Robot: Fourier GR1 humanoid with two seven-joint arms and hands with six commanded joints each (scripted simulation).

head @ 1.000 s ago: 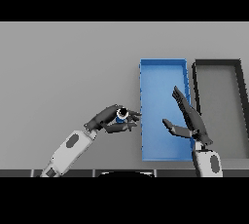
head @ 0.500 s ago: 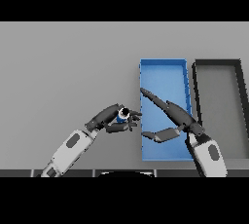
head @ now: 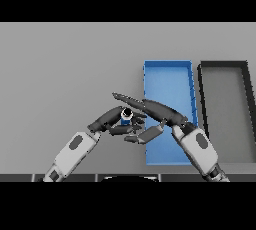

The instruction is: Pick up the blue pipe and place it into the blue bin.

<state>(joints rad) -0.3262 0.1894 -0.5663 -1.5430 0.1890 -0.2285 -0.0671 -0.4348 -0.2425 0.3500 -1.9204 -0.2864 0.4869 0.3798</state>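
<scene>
Since half a second ago the right hand (head: 159, 112) has swung further left, off the blue bin (head: 168, 79) and over its left wall, so that its straight fingers now reach out above the left hand (head: 111, 120) and the blue pipe (head: 126, 117); its thumb lies low, near the bin's left edge. The right hand is open, fingers stretched flat. The left hand has hardly moved: its fingers and thumb curl round the pipe and grip it, just left of the bin and close under the right hand's fingers. Whether the right fingers touch the pipe I cannot tell. The pipe is outside the bin, with its dark open end showing upward. The blue bin stands on the grey table (head: 65, 69), and a black bin (head: 226, 109) sits just beside it on the right. The table surface is plain grey throughout.
</scene>
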